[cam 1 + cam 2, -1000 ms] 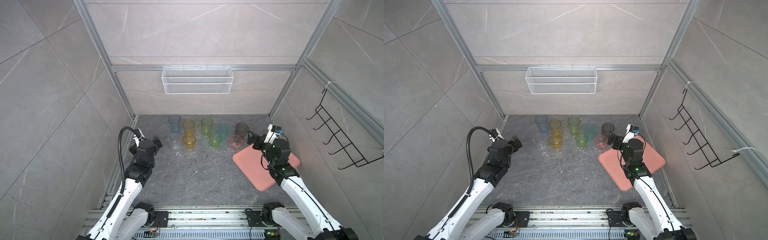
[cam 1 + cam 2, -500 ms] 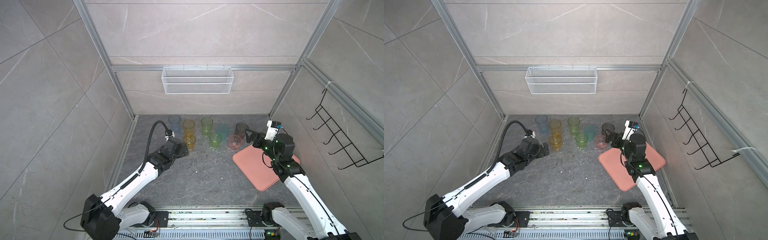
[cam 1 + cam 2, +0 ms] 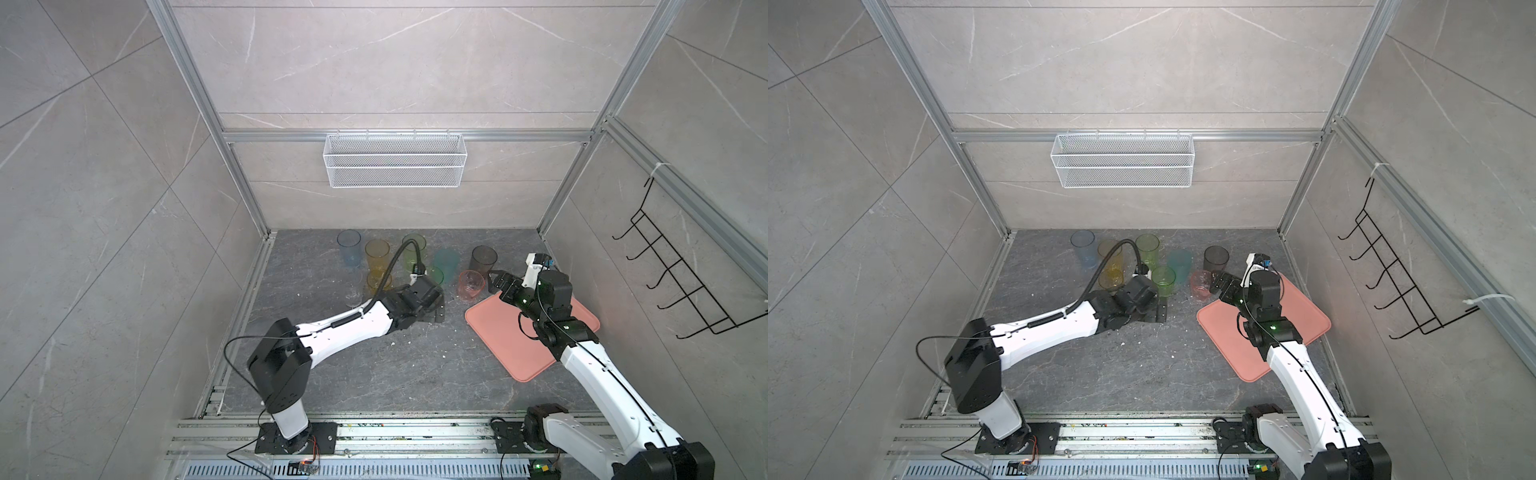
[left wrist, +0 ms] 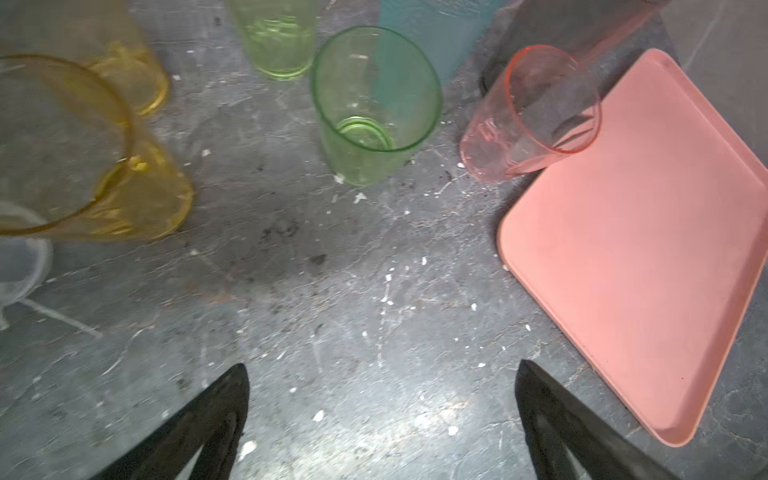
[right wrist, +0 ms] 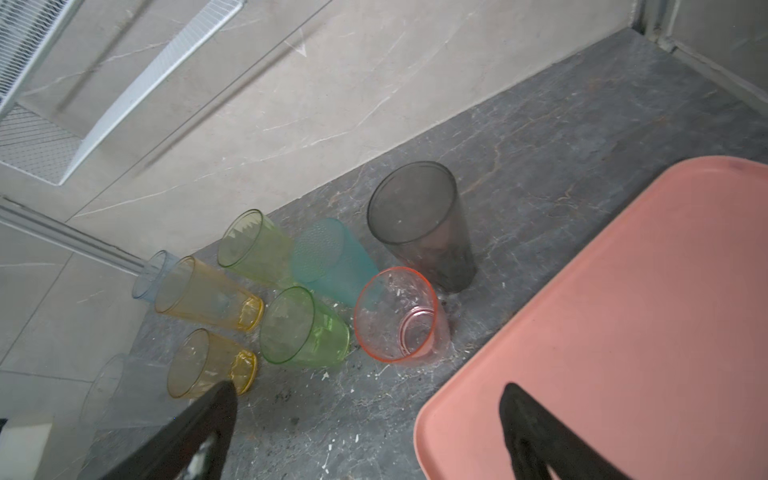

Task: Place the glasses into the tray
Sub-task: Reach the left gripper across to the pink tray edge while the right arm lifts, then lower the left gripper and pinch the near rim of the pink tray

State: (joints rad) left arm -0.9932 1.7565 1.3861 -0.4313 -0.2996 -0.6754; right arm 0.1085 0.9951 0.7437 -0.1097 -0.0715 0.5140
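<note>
On the grey counter (image 3: 395, 374) the salmon tray (image 3: 494, 332) sits off to the right, kinda skewed. The glasses (image 3: 446, 262) are bunched in two rows at the back, all standing on the counter left of the tray, with the pink glass (image 3: 471, 284) just beside its far corner. Left claw (image 4: 381, 363) is spread wide, low over the counter in front of the short green glass (image 4: 374, 104). Right claw (image 5: 368, 384) is wide open too, hanging over the tray's far corner near the pink one.
</note>
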